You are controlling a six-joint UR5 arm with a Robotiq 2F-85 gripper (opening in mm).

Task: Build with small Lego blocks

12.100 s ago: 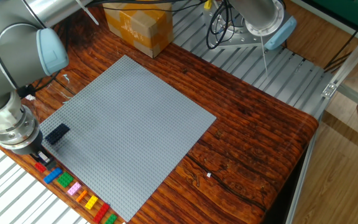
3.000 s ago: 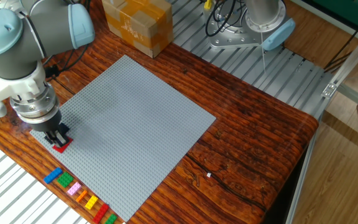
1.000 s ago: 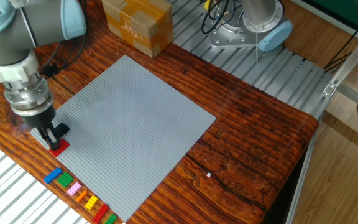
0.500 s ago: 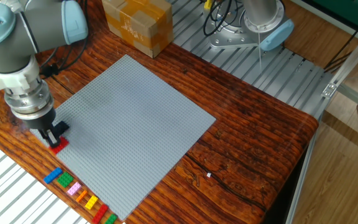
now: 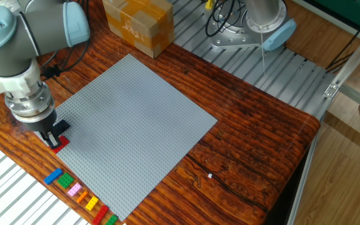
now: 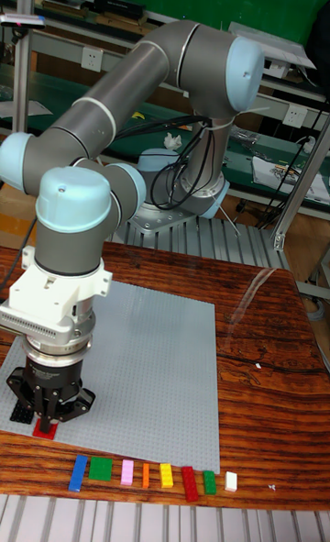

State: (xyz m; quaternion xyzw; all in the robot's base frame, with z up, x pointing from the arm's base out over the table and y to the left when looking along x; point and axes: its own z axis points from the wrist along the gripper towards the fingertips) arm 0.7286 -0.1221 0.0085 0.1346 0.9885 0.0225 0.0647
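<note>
A red brick (image 5: 59, 145) sits on the grey baseplate (image 5: 130, 125) at its near-left corner, right beside a black brick (image 5: 60, 127). My gripper (image 5: 50, 136) points straight down with its fingertips at the red brick's left end. In the tall fixed view the gripper (image 6: 43, 414) covers most of the red brick (image 6: 43, 430), and the black brick (image 6: 18, 411) shows just to its left. The gap between the fingers is hidden. Several loose bricks lie in a row along the table's front edge, from blue (image 5: 54, 176) to white (image 5: 110, 220).
A brown cardboard box (image 5: 137, 25) stands behind the baseplate's far corner. Dark wooden tabletop (image 5: 255, 144) extends to the right of the plate. My arm's base with cables (image 5: 255, 25) sits on the metal surface at the back. A white brick (image 6: 231, 481) ends the row.
The gripper has shifted slightly up and right over the last second. The black brick has stayed in place on the baseplate, and the red brick has moved from the table onto the baseplate.
</note>
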